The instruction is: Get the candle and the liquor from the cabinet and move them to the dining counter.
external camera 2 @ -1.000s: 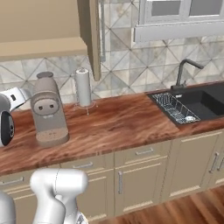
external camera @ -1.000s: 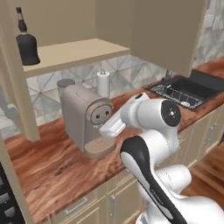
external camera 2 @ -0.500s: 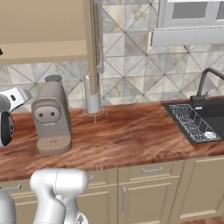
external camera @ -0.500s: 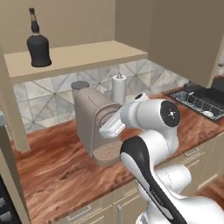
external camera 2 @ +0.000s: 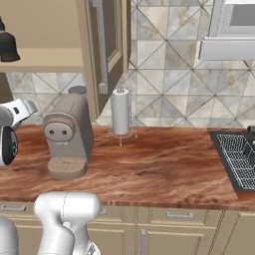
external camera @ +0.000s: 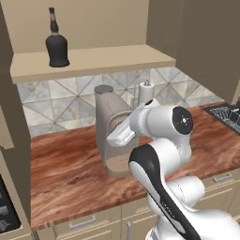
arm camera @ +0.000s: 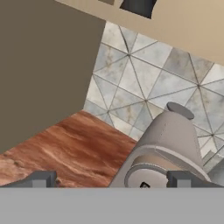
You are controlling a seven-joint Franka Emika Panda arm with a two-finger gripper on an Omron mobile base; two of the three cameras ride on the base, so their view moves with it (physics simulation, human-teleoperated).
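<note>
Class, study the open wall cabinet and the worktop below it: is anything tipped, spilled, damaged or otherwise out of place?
Nothing stands out. The liquor stands upright on the cabinet shelf, and the coffee machine and paper towel roll stand upright on the clean worktop.

So the liquor sits upright on the cabinet shelf, toward its left end, w/ the tiled wall below and behind the worktop. Coffee machine stands on the worktop under that shelf, paper towel roll just right of it & a bit further back. Dish rack is way off at the right end of the worktop, open cabinet door hangs above the roll.
</note>
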